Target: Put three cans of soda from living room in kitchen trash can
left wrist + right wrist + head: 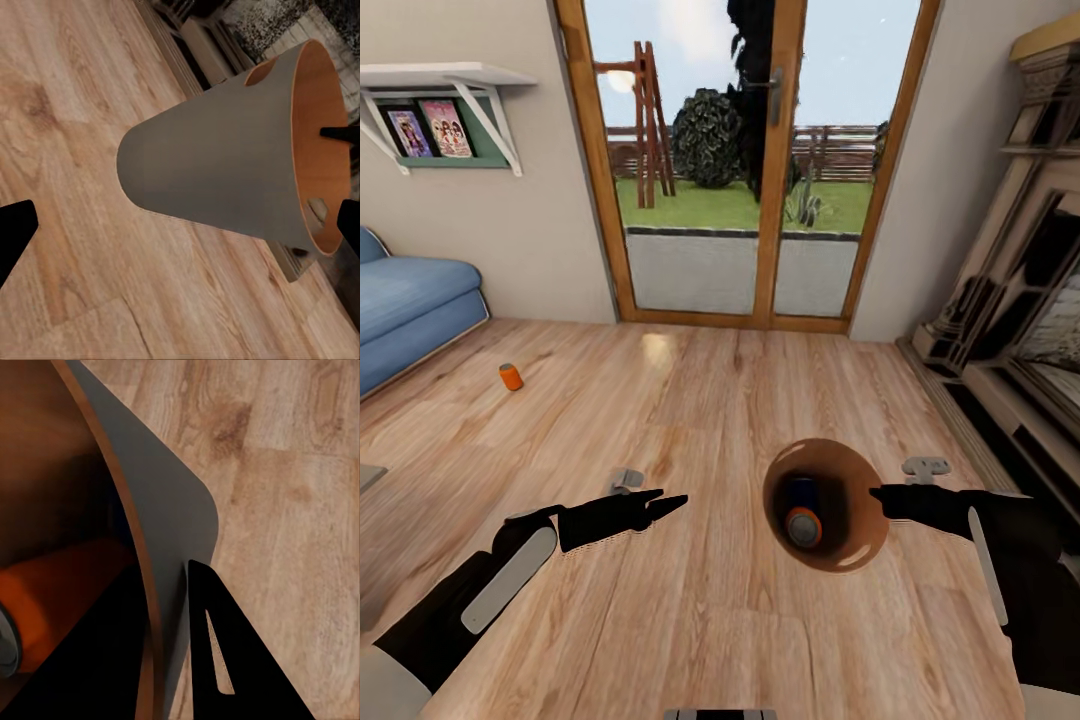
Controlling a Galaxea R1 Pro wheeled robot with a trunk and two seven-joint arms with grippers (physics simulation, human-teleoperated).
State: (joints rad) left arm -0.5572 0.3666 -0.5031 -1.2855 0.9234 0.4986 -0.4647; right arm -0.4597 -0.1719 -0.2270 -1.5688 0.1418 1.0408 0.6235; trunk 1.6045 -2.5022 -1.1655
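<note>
The robot stands in the living room, on the wood floor, facing a glass door with a garden behind it. A blue sofa is at the left wall and a fireplace at the right wall.

The right hand holds the trash can by its rim, above the floor. In the right wrist view one dark finger lies on the grey outer wall of the trash can and the other finger is inside, so the rim is pinched between them. The mouth of the trash can is tilted toward the head camera. Inside it lie an orange can and, just beside it, a blue can. The orange can shows also in the right wrist view, low in the dark inside.

The third can, orange, stands on the floor near the sofa, well apart from both hands.

The left hand holds nothing; it hangs above the floor beside the trash can, its fingers pointing toward it. From the head view they look close together, but the left wrist view shows that they stand wide open.
</note>
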